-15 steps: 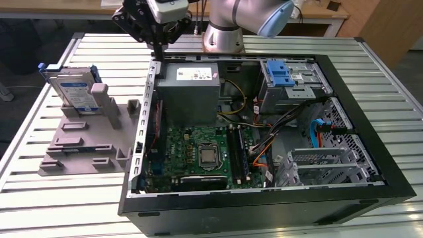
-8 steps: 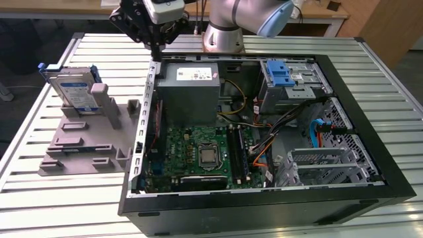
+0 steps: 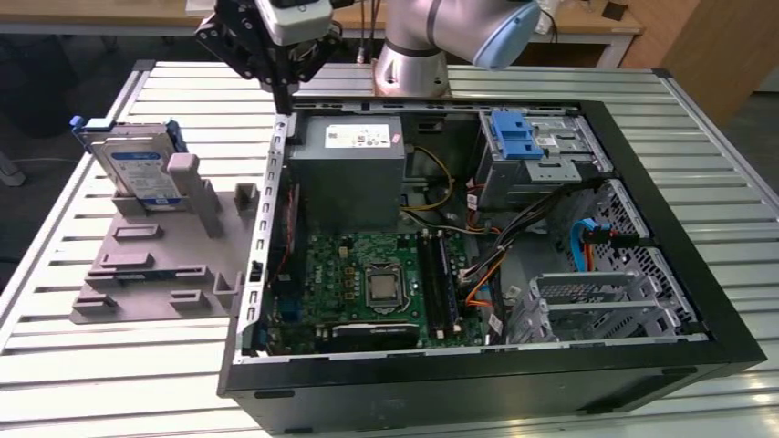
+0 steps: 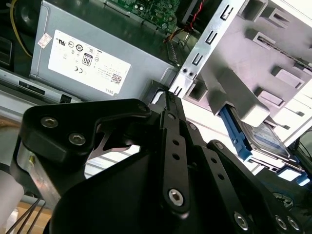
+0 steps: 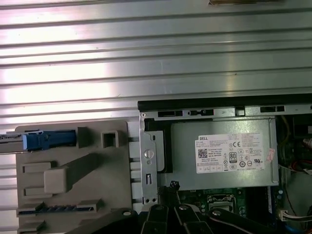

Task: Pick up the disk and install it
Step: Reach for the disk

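A: Where is the exterior view looking from?
B: It is looking down steeply from high beside the case [image 3: 487, 374], taking in most of the surface [image 3: 681, 119].
A: And the wrist views?
B: The first is facing straight down from well above. The second is peering slantwise, close past the tool [image 4: 168, 96]. All three are sharing the power supply [image 5: 219, 156] and grey rack [image 5: 73, 170].

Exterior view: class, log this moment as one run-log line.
gripper: shut, empty, over computer case edge by power supply | disk: upright in grey holder, outside case | installed: no
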Tool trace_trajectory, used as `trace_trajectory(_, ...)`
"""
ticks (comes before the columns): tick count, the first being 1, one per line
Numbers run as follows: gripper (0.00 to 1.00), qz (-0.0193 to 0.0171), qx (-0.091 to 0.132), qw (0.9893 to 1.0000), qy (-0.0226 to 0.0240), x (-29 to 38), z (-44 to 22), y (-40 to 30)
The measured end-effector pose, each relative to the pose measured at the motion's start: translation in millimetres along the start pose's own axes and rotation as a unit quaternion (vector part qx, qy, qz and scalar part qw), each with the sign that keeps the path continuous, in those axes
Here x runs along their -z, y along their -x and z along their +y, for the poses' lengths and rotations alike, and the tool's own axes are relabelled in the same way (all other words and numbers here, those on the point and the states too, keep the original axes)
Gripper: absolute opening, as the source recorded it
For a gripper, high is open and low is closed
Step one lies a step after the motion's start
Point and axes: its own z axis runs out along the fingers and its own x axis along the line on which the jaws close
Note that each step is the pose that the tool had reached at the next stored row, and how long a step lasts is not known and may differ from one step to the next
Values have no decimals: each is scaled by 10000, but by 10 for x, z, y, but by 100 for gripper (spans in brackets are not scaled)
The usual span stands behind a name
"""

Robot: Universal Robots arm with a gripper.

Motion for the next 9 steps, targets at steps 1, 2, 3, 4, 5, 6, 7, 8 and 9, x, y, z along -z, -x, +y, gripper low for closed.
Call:
trace_trajectory(1,11,3,0,10000,0,-1,0,-6)
trace_trajectory(2,11,5,0,10000,0,-3,1,-12)
trace_trajectory(3,11,8,0,10000,-1,-5,2,-17)
trace_trajectory(4,11,11,-1,10000,-1,-6,3,-22)
trace_trajectory(5,11,13,0,10000,-1,-8,3,-28)
trace_trajectory(6,11,16,-1,10000,-1,-9,3,-35)
trace_trajectory(7,11,18,-1,10000,-1,-11,3,-41)
trace_trajectory(8,11,20,-1,10000,-1,-13,4,-47)
trace_trajectory(9,11,22,-1,10000,-2,-14,4,-53)
